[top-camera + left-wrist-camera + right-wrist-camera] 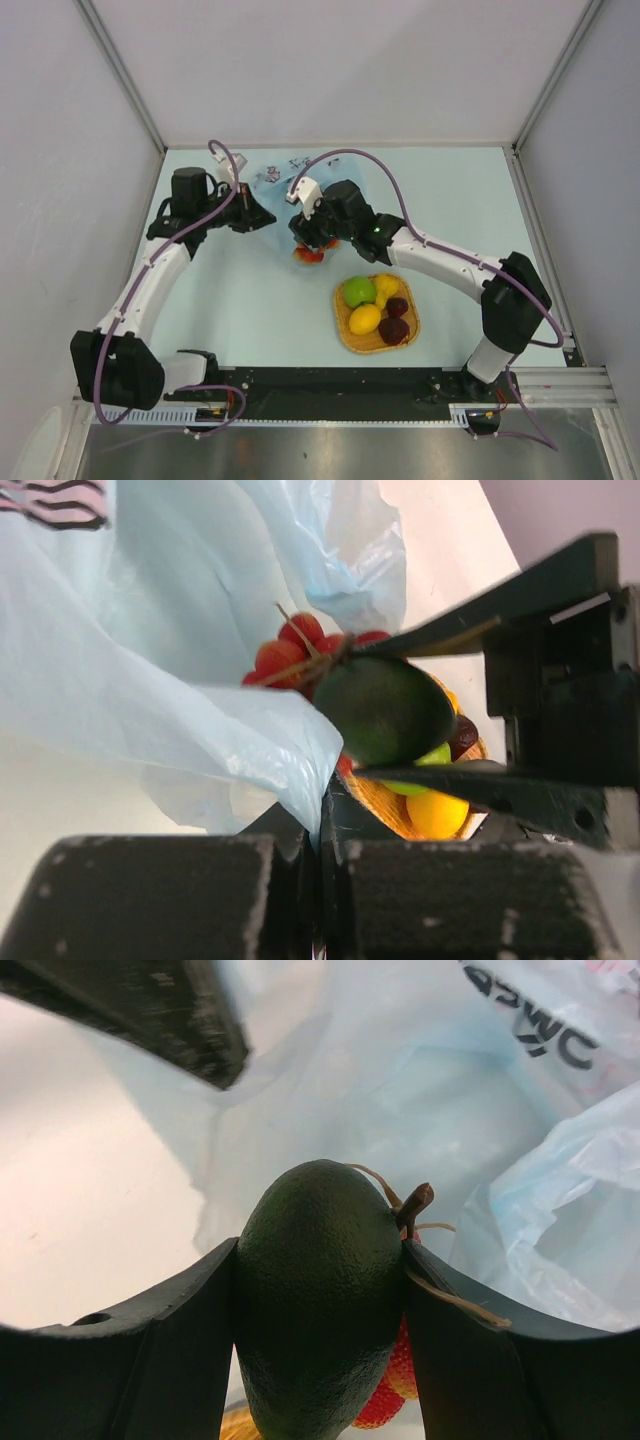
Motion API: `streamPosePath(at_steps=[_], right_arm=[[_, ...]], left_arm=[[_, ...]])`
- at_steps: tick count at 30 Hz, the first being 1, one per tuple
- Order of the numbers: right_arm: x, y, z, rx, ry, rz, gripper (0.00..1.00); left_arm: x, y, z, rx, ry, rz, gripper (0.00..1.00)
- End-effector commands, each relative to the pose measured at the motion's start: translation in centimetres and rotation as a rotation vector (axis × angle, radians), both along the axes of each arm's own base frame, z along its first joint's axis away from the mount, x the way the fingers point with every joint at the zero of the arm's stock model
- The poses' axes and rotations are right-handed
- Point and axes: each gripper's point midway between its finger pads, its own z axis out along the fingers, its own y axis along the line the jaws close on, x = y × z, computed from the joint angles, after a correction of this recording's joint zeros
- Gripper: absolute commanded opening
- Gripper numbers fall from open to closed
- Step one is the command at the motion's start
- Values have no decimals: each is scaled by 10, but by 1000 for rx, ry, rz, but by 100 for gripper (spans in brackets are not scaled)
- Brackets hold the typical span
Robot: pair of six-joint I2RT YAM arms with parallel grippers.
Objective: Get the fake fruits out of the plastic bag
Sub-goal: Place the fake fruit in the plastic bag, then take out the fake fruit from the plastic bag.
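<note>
**Plastic bag** [150,680]: thin, crinkled, translucent light blue with dark lettering, lying beyond and to the left of the orange woven tray [374,348]. The left gripper [265,217] was pinched together on its edge. The tray held a green round fruit [359,291], a yellow lemon [365,319], a yellow pear-like fruit [386,287] and dark red fruits [393,330]. At the bag's mouth, the right gripper [320,1300] clamped a dark green oval fruit [385,708]. A cluster of small red fruits [290,645] lay just against it.

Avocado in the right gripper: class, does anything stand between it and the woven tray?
Nothing visible. Only table separates the avocado, clamped in the right gripper, from the tray; red berries dangle beneath it.
</note>
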Motion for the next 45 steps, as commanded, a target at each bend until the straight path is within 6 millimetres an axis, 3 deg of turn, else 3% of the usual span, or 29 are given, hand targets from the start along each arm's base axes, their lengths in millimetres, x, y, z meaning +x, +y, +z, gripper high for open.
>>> streamPosePath(at_steps=[1, 8, 9, 13, 16, 18, 20, 22, 23, 26, 30, 32, 37, 40, 45], right_arm=[[39, 6, 52, 106, -180, -68, 51], [88, 18, 26, 57, -245, -129, 53], [93, 23, 3, 20, -228, -119, 53], [96, 32, -42, -76, -213, -68, 54], [88, 29, -73, -153, -166, -25, 59], [80, 23, -83, -188, -127, -8, 70], [79, 17, -70, -168, -135, -31, 85], [80, 12, -52, -124, -128, -57, 94], [78, 9, -32, -83, -131, -56, 98], [71, 4, -2, -28, -127, -62, 99], [66, 3, 8, -14, -134, -50, 91], [64, 9, 7, -30, -168, -18, 81], [65, 40, -23, -89, -208, 107, 68], [75, 58, -46, -116, -192, 124, 65], [111, 72, -71, -110, -168, 85, 67]], left_arm=[[-7, 3, 18, 0, -77, 4, 0], [-23, 2, 9, -7, -68, -12, 0], [-23, 2, 10, -11, -73, -10, 0], [-25, 3, 3, -19, -56, 3, 0], [-24, 5, 2, -5, -58, 12, 0], [-23, 5, 1, 1, -60, 14, 0], [-22, 5, -1, 1, -55, 15, 0], [-21, 5, -2, -3, -48, 19, 0], [-20, 5, -4, -7, -43, 18, 0], [-19, 3, -8, -20, -28, 20, 0], [-17, 4, -10, -20, -14, 28, 0], [-17, 6, -13, -20, 2, 40, 0], [-12, 27, -15, -39, 34, 141, 0], [-5, 39, -15, -36, 37, 196, 0], [-4, 42, -14, -41, 42, 205, 0]])
